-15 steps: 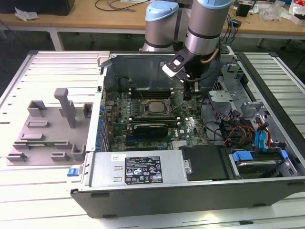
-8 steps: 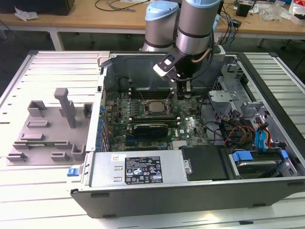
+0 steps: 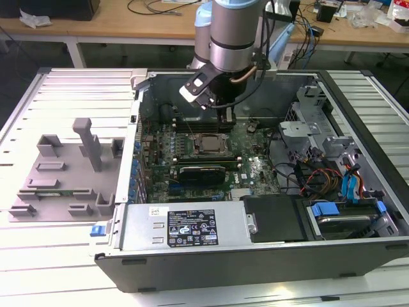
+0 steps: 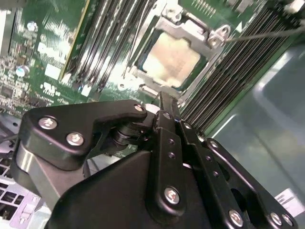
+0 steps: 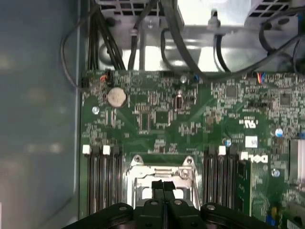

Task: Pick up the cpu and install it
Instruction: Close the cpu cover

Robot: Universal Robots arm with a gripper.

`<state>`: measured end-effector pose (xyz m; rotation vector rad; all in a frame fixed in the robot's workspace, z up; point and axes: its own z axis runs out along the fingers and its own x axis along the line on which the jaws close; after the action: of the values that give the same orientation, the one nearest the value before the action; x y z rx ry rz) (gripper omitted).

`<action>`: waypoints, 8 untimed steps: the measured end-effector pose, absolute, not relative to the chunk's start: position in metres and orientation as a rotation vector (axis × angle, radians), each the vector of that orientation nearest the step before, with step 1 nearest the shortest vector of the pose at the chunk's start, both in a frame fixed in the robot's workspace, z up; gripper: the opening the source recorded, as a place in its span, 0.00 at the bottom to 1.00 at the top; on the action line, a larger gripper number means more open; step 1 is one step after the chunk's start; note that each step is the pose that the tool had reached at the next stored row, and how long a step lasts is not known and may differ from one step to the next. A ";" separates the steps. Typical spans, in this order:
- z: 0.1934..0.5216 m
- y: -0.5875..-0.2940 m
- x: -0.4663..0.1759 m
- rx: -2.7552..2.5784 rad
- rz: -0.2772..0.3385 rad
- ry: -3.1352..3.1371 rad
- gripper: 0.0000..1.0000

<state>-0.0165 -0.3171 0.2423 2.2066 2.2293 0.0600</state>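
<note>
Cpu [image 4: 171, 59] lies flat in the socket [image 4: 188, 26], apparently seated; gripper [image 4: 162, 98] hangs just above its edge, fingers [image 5: 169, 191] pinched together on nothing, which suits pressing or nudging rather than carrying.

Print's mostly too small to make out, tbh. The biggest bit is a black label [image 3: 192, 228] with white text and a row of little symbols. It's on the silver box [image 3: 137, 231], well apart from the cpu [image 3: 209, 144], on the camera's side of it in the exterior view. A small white sticker [image 3: 151, 211] sits on the same box. Near the cpu in the first wrist view, the green board [image 5: 157, 119] has a white logo [image 5: 253, 157], a white sticker [image 5: 251, 141] and tiny white lettering.
</note>
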 end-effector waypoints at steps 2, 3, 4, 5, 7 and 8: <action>0.242 -0.317 -0.022 2.206 0.061 2.229 0.11; 0.242 -0.317 -0.026 2.205 0.062 2.228 0.11; 0.242 -0.317 -0.028 2.205 0.062 2.228 0.11; 0.242 -0.317 -0.029 2.205 0.062 2.228 0.11; 0.242 -0.317 -0.029 2.205 0.062 2.228 0.11; 0.242 -0.317 -0.029 2.205 0.062 2.228 0.11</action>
<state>-0.0288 -0.3171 0.2421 2.2050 2.2281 0.0617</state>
